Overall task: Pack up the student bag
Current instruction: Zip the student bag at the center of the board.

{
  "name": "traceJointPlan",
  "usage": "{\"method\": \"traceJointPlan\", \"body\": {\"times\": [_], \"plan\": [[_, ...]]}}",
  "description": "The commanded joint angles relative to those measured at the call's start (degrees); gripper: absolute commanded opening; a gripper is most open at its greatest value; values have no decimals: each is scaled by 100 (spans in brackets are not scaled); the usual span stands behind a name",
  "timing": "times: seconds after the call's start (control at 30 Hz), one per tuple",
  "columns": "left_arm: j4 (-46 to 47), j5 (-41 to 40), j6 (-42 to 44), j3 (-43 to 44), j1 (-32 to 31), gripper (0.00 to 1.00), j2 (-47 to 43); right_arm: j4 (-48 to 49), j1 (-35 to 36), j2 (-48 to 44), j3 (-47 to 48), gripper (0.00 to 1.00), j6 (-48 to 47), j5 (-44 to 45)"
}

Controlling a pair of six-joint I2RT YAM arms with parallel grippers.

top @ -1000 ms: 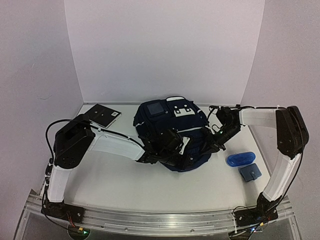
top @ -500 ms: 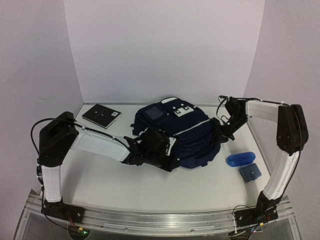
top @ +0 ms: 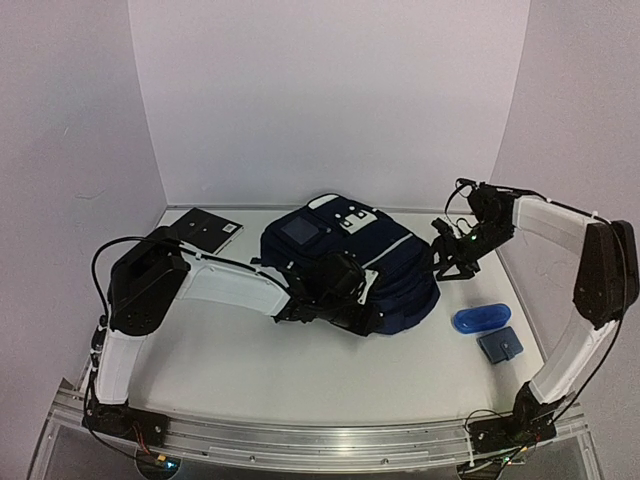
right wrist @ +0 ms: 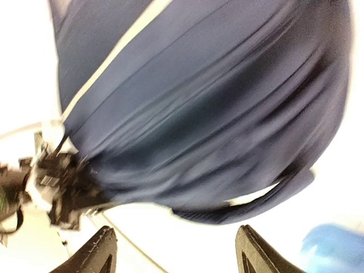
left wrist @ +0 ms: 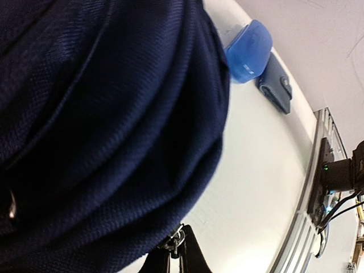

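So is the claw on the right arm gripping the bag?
No: in the right wrist view the right claw stands open, its fingers apart with nothing between them, and the bag lies beyond the fingertips.

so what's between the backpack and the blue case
Nothing; only a bare strip of table separates the backpack and blue case, clearest in the top view.

The student bag, a navy blue fabric backpack trimmed with white stripes, is pictured lying flat near the middle of the white table, its dark-dotted white patch at the far end and its fabric creased.
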Motion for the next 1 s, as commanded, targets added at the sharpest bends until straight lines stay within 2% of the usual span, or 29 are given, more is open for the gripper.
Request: {"method": "traceJointPlan", "body": {"times": [0.0,0.23,0.37,0.47,0.53,0.77,0.9,0.97], "plan": [[581,486,92,651,-50,0,189,-253,173,-489,-524,70,-457,-192],[625,542,66,713,-49,0,241,-57,437,168,-646,72,-116,-519],[675,531,43,708,-48,0,255,452,603,360,-612,78,409,-345],[683,559,34,705,-56,0,280,776,717,428,-608,75,666,-108],[685,581,39,679,-61,0,279,875,730,500,-607,69,740,71],[634,560,76,409,-62,0,82,873,722,649,-612,34,716,953],[608,464,127,97,-61,0,-141,855,717,606,-612,3,668,1224],[562,377,158,-15,-59,0,-232,825,694,552,-637,0,647,1322]]}}
